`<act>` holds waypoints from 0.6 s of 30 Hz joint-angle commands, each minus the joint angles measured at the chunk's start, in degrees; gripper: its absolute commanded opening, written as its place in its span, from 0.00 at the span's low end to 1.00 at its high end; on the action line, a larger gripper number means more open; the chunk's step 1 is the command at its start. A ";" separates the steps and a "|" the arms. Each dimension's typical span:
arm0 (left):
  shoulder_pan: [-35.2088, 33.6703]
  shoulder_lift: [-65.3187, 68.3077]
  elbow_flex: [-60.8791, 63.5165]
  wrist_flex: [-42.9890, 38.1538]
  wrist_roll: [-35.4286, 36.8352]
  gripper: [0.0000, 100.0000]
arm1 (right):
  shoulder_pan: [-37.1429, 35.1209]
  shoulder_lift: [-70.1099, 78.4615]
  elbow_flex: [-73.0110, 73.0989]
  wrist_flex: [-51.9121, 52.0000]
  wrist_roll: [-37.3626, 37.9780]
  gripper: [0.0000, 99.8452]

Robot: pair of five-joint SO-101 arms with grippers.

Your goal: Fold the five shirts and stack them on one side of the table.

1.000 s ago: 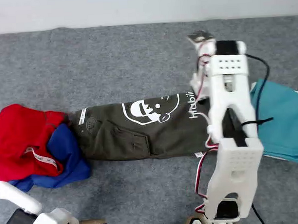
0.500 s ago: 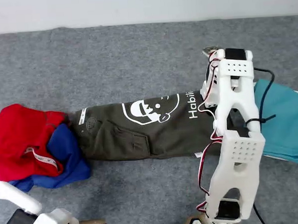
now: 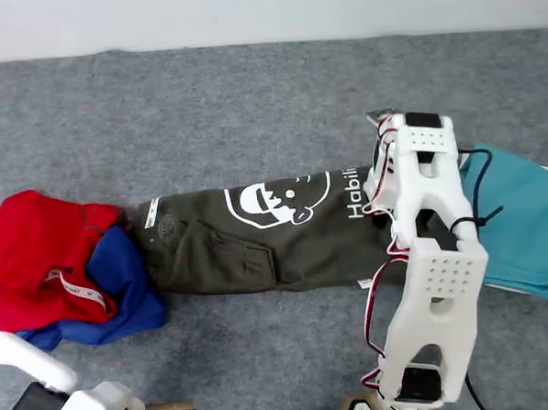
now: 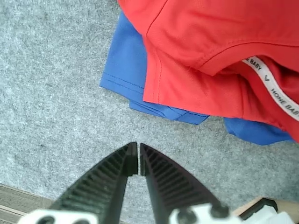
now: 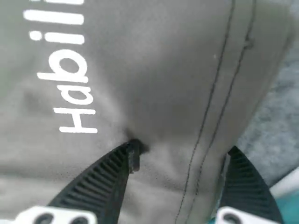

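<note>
Seen from above, an olive shirt [image 3: 257, 233] lies in a long folded strip across the middle of the grey table [image 3: 250, 105], its white print facing up. At its left end a red shirt [image 3: 37, 245] sits crumpled on top of a blue shirt [image 3: 122, 277], the blue one touching the olive cloth. A teal shirt [image 3: 523, 229] lies at the right edge, with the white right arm [image 3: 426, 215] stretched over the olive shirt's right end and the teal shirt's near edge. The left arm [image 3: 25, 360] sits low at the near left corner.

From the left wrist, the left gripper [image 4: 138, 149] hangs over bare table with its two black fingers pressed together on nothing, near the blue shirt's edge, the red one overlapping that.

From the right wrist, the right gripper [image 5: 182, 154] stands with its fingers spread wide on the olive shirt. One fingertip [image 5: 133, 151] dents the cloth beside the white lettering, and the stitched hem runs between the two fingers.
</note>
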 commanded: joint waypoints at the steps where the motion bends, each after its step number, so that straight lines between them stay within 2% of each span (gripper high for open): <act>1: 0.44 -2.64 -1.71 0.35 -0.62 0.02 | 0.57 -0.40 2.02 -2.33 -0.70 0.27; 3: 0.44 -2.64 -1.71 0.35 -0.62 0.02 | 0.48 -0.31 2.02 -2.33 -0.35 0.22; 8: 0.44 -2.64 -1.71 0.62 -0.44 0.02 | 0.40 -1.01 2.02 -2.15 -0.62 0.01; 18: 0.44 -2.73 -1.71 0.62 -0.44 0.02 | -1.71 -9.71 0.18 5.58 2.55 0.01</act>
